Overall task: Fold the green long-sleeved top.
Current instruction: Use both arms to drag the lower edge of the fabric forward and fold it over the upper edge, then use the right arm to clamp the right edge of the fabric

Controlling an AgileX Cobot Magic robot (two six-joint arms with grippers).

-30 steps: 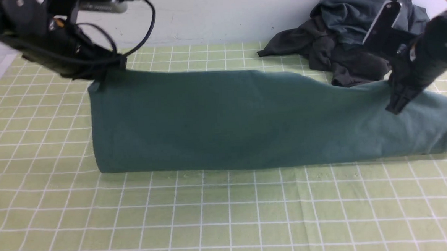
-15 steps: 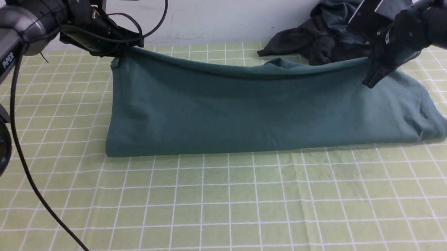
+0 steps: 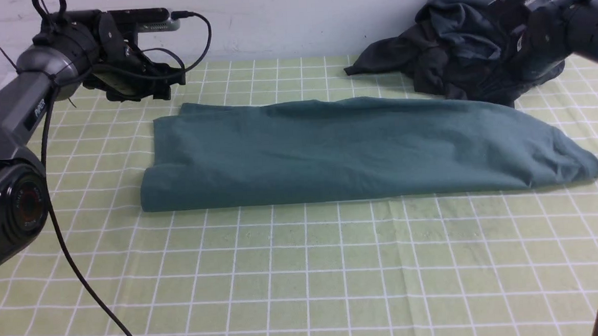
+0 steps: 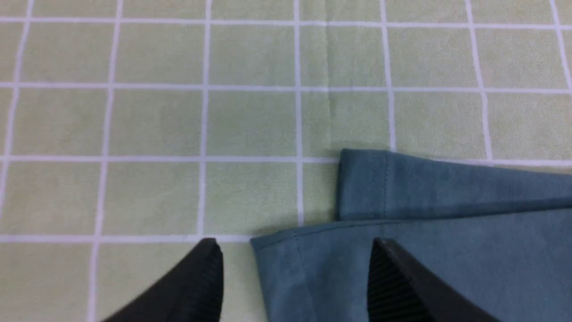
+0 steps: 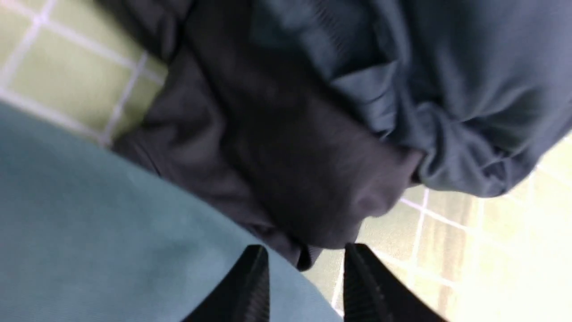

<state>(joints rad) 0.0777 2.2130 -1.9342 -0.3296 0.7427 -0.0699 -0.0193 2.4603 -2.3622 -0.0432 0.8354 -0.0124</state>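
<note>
The green long-sleeved top (image 3: 359, 149) lies flat on the checked cloth, folded into one long band across the table. My left gripper (image 3: 171, 85) hovers just beyond the band's far left corner. In the left wrist view this gripper (image 4: 295, 243) is open, and the top's hemmed corner (image 4: 447, 268) lies loose on the cloth beneath it. My right gripper (image 5: 306, 250) is open too, above the spot where the top's far right edge (image 5: 89, 214) meets the dark clothes. In the front view its fingers blur into that dark pile.
A heap of charcoal-grey garments (image 3: 467, 51) sits at the back right, touching the top's far edge, also seen as dark garments (image 5: 290, 134) in the right wrist view. The white wall (image 3: 296, 19) runs close behind. The green checked cloth (image 3: 305, 280) covers the table.
Both grippers held the top's upper edge raised, carried it backward, then opened. The top has dropped flat into a band, and both arms have drawn back.
</note>
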